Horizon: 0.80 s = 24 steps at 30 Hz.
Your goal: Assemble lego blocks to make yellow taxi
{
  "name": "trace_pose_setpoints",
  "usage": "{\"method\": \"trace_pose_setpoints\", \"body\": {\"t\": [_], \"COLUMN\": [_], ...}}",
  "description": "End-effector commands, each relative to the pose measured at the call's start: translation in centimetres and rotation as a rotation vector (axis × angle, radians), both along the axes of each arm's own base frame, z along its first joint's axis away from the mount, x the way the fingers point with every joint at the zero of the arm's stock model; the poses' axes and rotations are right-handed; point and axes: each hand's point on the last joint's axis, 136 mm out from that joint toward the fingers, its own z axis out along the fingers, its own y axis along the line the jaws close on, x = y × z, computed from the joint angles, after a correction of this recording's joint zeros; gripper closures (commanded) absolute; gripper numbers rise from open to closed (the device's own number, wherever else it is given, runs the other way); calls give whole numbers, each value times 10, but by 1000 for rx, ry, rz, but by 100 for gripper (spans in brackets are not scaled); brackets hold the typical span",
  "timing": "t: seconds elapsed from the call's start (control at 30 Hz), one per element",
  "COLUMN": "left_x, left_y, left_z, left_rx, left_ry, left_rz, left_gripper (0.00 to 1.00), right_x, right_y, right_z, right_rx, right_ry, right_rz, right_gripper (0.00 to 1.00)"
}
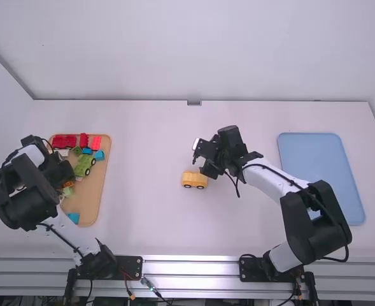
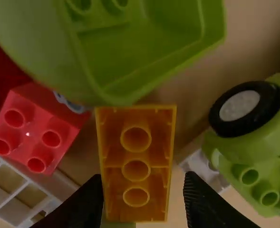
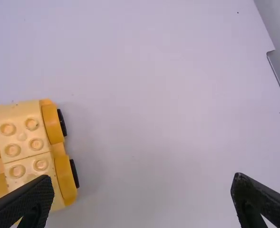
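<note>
Yellow car: upright on the white table, studs up, a step short of a finished taxi, it seems.
Right gripper: just beside the yellow car, released, fingers wide apart and holding nothing; if it lowers or closes carelessly, one finger could strike the car and roll it away on its wheels.
Brown tray: well to the left of the yellow car, bearing mixed blocks.
Orange brick: on that tray, left of the yellow car, hollow underside showing; set down this way, its studs would face the car's studs and it would probably not lock.
Left gripper: over the same tray, released, its fingers parted about the orange brick; an off-centre close could tilt or squirt it out.
Green piece: crowding the orange brick's end; a lift might drag it along or twist the grip.
</note>
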Motion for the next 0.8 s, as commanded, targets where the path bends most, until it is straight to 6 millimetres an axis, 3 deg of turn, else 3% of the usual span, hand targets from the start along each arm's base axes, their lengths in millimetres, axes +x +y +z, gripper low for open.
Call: {"method": "trace_pose_setpoints", "body": {"t": [0.0, 0.3, 0.5, 0.77], "left_x": [-3, -4, -17, -10], "left_y": [-7, -7, -2, 3], "left_z": [-6, -18, -22, -23], "left_rx": [-16, 4, 47, 70], "left_ry": [5, -14, 43, 12], "left_rz": [-9, -20, 3, -5], "left_gripper": [55, 55, 54, 55], "right_x": [3, 3, 3, 3], "right_y": [3, 5, 4, 4], "right_z": [12, 12, 12, 12], "right_rx": [19, 19, 19, 19], "right_ry": [-22, -22, -22, -20], "right_rz": [0, 4, 2, 3], "right_gripper": [1, 1, 1, 1]}}
